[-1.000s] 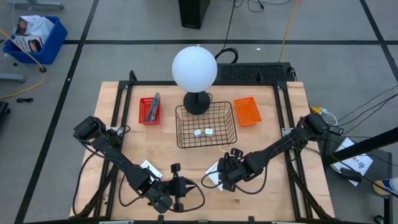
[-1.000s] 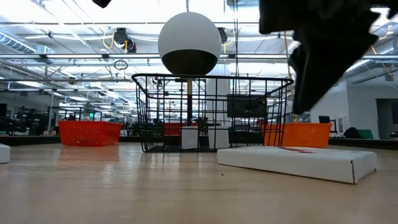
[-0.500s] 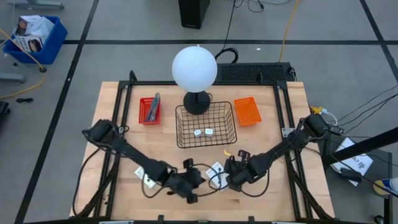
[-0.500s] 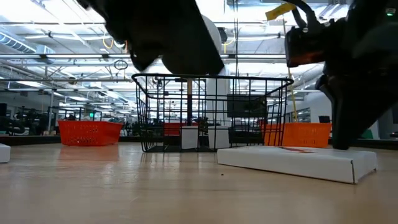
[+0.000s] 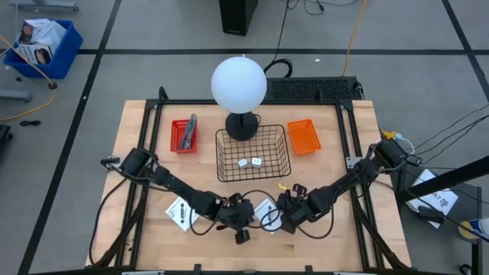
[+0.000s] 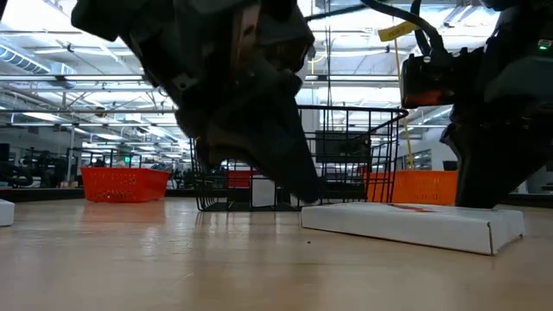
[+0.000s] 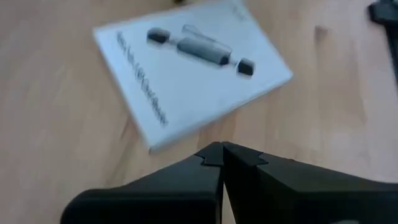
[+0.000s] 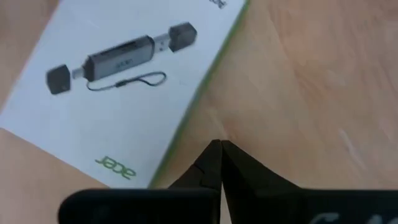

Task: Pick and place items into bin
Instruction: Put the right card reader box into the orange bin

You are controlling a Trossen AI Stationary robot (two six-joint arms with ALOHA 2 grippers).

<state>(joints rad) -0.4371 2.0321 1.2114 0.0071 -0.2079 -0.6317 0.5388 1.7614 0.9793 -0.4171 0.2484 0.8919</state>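
Far left of the counter (image 5: 130, 130): nothing in play but the left arm's base. A red tray (image 5: 183, 135) with a grey tool-like item sits near the back-left, well apart from both arms.

Front left: a white card (image 5: 180, 212) with a dark mark lies flat on the wood, unattended. The left arm reaches across just beside it.

Front centre: the left tool (image 5: 239, 220) sits low over the counter, its fingers pressed together and holding nothing, as its wrist view shows. Directly ahead of it lies a flat white box (image 7: 189, 68) printed with a small gadget picture. In the overhead view this box (image 5: 265, 208) lies between the two arms, partly covered by them.

Right of that: the right tool (image 5: 287, 216), fingers also pressed together and empty, hovers at the same box's edge; the low view shows it (image 6: 475, 186) standing at the box's far end.

Behind centre: the wire bin (image 5: 254, 153) already holds two small white pieces; the globe lamp (image 5: 239, 83) stands at its back rim. An orange tray (image 5: 304, 136) lies to the bin's right.

Risks, as I judge them:
- Both tools crowd one box; they are near enough to collide or snag cables.
- Closed fingers cannot grip a flat box; a push would just slide it across the wood.
- The thin box lies flush, so a pinch on its edge may slip.
- A lift toward the bin could clip its wire rim.
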